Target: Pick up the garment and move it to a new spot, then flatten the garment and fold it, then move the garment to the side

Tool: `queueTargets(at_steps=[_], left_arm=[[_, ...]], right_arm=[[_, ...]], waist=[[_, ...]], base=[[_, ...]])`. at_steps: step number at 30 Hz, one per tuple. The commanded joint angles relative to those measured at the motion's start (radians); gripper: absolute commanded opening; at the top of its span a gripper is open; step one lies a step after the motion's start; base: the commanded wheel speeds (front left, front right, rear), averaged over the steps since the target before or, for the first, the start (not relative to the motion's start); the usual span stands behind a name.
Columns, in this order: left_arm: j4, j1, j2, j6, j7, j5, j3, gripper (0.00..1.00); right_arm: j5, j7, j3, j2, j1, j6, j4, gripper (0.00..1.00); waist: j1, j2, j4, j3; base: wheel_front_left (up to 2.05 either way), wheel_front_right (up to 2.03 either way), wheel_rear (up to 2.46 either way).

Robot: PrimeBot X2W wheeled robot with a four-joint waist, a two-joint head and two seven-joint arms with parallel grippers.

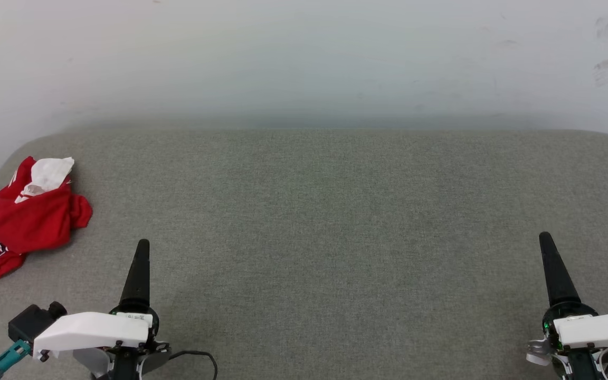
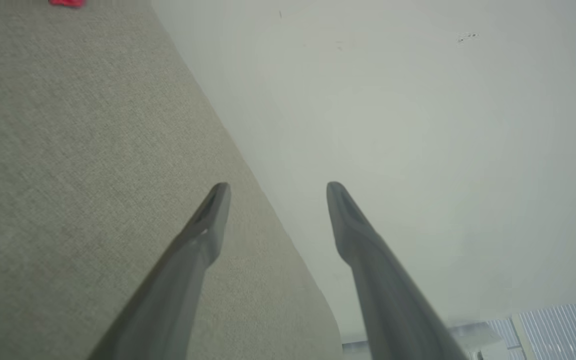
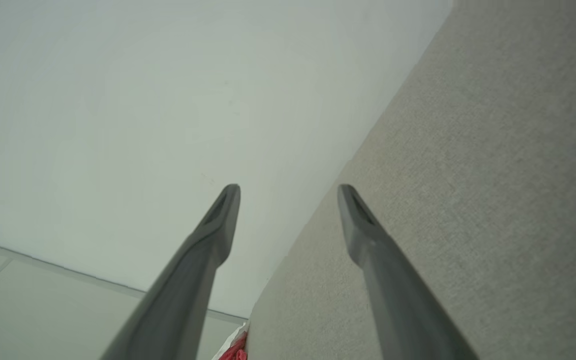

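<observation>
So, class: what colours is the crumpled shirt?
Red shirt with white sleeve and striped trim; clearest in the head view.

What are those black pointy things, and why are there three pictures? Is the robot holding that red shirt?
The pointy things are the robot's fingers. It has two arms. The big picture comes from a camera on its head: the left gripper is at the lower left, the right gripper at the lower right. The other two pictures come from cameras on its wrists, looking along each gripper's fingers, which are spread open. On the grey padded table lies the garment, a crumpled red and white shirt, at the far left. Nothing is held.
</observation>
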Motion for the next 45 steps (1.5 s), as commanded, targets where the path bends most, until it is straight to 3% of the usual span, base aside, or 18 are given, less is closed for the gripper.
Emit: queueTargets(at_steps=[1,19,45], left_arm=[[-0.028,-0.007,0.003,0.01,-0.01,0.048,-0.006,1.0],[-0.083,0.013,0.013,0.123,-0.075,0.439,-0.083,1.0],[-0.116,0.029,0.084,0.252,-0.15,0.752,-0.221,1.0]], right_arm=[[-0.042,-0.01,0.002,0.0,-0.008,0.0,-0.03,1.0],[-0.462,-0.075,0.041,0.0,0.025,0.0,-0.114,1.0],[-0.825,-0.15,0.062,0.0,0.061,0.0,-0.132,1.0]], waist=[[0.0,-0.0001,0.0,0.0],[0.0,-0.0001,0.005,-0.001],[0.0,-0.0001,0.009,-0.007]], base=[[0.0,0.0,0.0],[0.0,0.0,0.0],[0.0,0.0,0.0]])
